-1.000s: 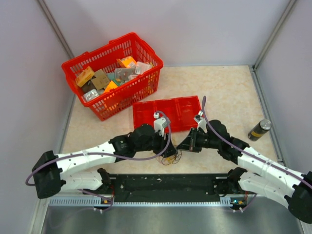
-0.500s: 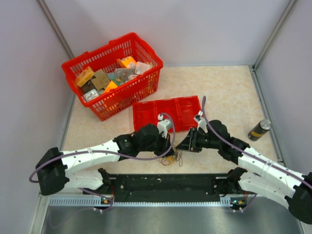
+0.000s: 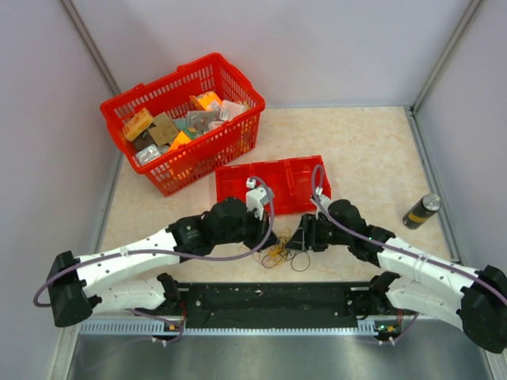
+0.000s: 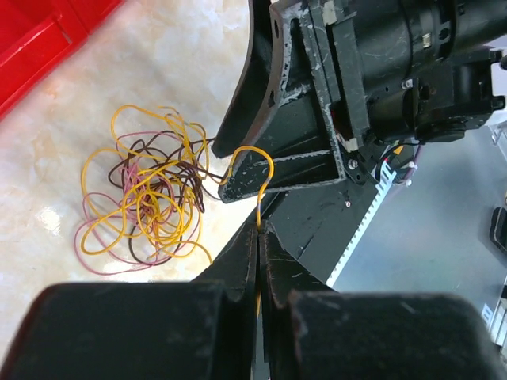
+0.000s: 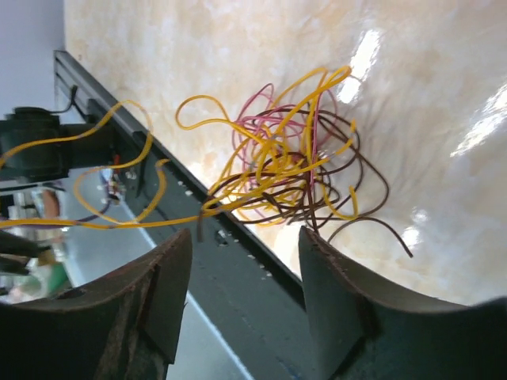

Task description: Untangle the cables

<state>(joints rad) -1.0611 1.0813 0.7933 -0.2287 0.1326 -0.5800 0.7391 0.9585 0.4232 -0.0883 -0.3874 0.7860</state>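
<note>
The cables [image 4: 150, 198], seemingly a featherlight, springy knot of thin strands, lie just ahead of my left gripper [image 4: 259, 237], which is pinched on one yellow loop. My right gripper [image 5: 245, 269] hangs just short of them, jaws apart; a free outer loop looks the safest hold.

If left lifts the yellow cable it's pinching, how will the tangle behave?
Likely floppy: the yellow cable curls limply out of the left gripper. Probably light, so the whole tangle may drag along, since yellow loops thread through brown and pink ones.
</note>
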